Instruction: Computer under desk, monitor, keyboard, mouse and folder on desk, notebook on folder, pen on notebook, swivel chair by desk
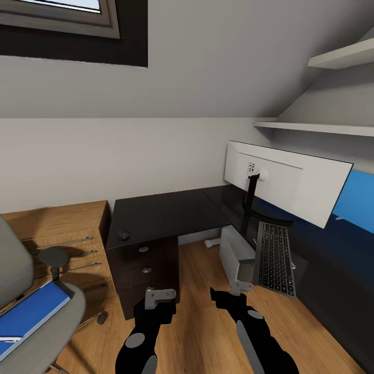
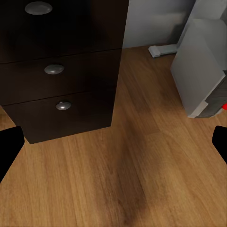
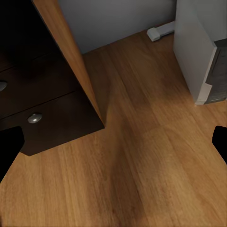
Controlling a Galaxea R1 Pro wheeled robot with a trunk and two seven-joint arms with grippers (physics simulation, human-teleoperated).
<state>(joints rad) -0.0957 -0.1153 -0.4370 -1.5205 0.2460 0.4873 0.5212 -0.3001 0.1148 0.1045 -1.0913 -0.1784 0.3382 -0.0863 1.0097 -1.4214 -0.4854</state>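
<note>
Both claws hang low over the wood floor (image 1: 197, 311) with jaws spread wide and nothing between them, the left gripper (image 1: 159, 297) in front of the desk's (image 1: 171, 213) drawers (image 2: 56, 71) and the right gripper (image 1: 231, 291) just near of the computer (image 1: 234, 254) standing under the desk. The mouse (image 1: 123, 235) sits on the desk's left near edge, while the monitor (image 1: 291, 182) stands on the right wing (white back toward the camera) with the keyboard (image 1: 274, 258) tilted over the edge in front of it. At far left the folder (image 1: 28, 317) lies on the chair (image 1: 47, 332), beside a light wooden drawer unit (image 1: 57, 234).
</note>
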